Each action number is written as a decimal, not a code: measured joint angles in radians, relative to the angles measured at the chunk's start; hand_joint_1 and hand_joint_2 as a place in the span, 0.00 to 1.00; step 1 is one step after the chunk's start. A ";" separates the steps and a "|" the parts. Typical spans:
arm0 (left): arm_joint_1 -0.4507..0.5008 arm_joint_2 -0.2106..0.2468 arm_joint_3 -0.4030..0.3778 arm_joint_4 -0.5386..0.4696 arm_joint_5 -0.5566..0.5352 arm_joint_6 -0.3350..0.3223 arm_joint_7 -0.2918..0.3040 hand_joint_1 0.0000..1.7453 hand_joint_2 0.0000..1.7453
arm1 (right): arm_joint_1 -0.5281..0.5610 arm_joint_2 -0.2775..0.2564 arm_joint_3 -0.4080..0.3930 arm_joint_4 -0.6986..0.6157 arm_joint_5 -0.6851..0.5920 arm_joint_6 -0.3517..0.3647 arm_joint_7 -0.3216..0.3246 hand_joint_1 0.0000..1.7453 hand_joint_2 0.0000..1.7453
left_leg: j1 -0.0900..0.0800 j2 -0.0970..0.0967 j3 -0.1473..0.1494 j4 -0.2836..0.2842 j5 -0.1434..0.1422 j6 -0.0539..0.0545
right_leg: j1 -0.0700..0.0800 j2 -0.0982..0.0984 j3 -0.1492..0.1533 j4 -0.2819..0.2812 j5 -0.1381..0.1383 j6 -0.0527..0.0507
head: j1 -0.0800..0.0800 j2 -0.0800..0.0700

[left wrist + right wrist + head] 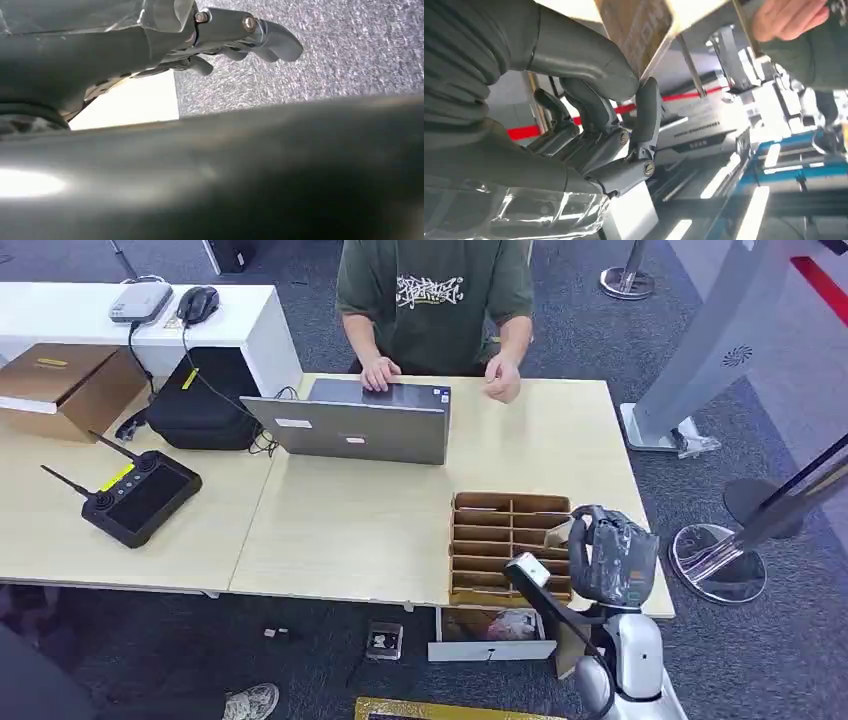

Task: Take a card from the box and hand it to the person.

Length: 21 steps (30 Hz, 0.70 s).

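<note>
Sadly, much was hard to see. On the head view the right hand (600,550) was wrapped in a grey cover that hid its fingers, and it hung over the right side of the box (508,545). The box was brown cardboard, split into many small slots, and it sat at the near right corner of the pale wooden table (350,530).

Up close, the right wrist view was clearer — the thick grey thumb and a dark finger (646,115) pinched the card (644,27) by its edge. The card looked brown with faint letters that were too blurry to read, and most of it was cut off by the edge of the picture.

The left hand (235,37) hung low over grey carpet (325,55). Its fingers were partly hidden behind a big dark blur, so I could not tell if they were spread or curled.

The person (435,300) in a green shirt sat at the far side of the table, both hands by a grey laptop (360,425) — the face was cut off.
</note>
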 joint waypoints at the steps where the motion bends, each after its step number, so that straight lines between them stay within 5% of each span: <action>1: 0.000 0.000 0.000 0.000 -0.004 0.000 0.001 0.00 0.00 | -0.010 0.000 0.000 -0.003 -0.003 -0.005 -0.002 0.94 1.00 | 0.000 0.000 0.000 0.000 0.000 0.000 | 0.000 0.000 0.000 0.000 0.000 0.000 | 0.000 0.000; 11: -0.006 -0.007 0.000 0.000 -0.073 -0.017 0.031 0.00 0.00 | -0.184 -0.006 0.000 -0.013 -0.012 -0.015 -0.031 0.97 1.00 | 0.000 0.000 0.000 0.000 0.001 0.000 | 0.000 0.001 0.000 0.000 0.002 0.000 | 0.000 0.000; 17: -0.018 -0.010 0.000 0.000 -0.085 -0.021 0.048 0.00 0.00 | -0.375 -0.006 0.006 0.139 -0.057 -0.007 -0.053 0.99 1.00 | 0.000 0.000 0.000 0.000 0.003 0.000 | 0.000 0.000 0.000 0.000 0.003 0.000 | 0.000 0.000; 20: -0.020 -0.011 0.000 0.000 -0.085 -0.021 0.050 0.00 0.00 | -0.446 -0.005 0.013 0.224 -0.076 -0.014 -0.066 0.88 1.00 | 0.000 0.000 0.000 0.000 0.004 0.000 | 0.000 0.000 0.000 0.000 0.004 0.000 | 0.000 0.000; 21: -0.020 -0.011 0.000 0.000 -0.084 -0.020 0.050 0.00 0.00 | -0.467 -0.003 0.015 0.245 -0.081 -0.016 -0.069 0.00 1.00 | 0.000 0.000 -0.001 0.000 0.004 0.000 | 0.000 0.000 0.000 0.000 0.004 0.000 | 0.000 0.000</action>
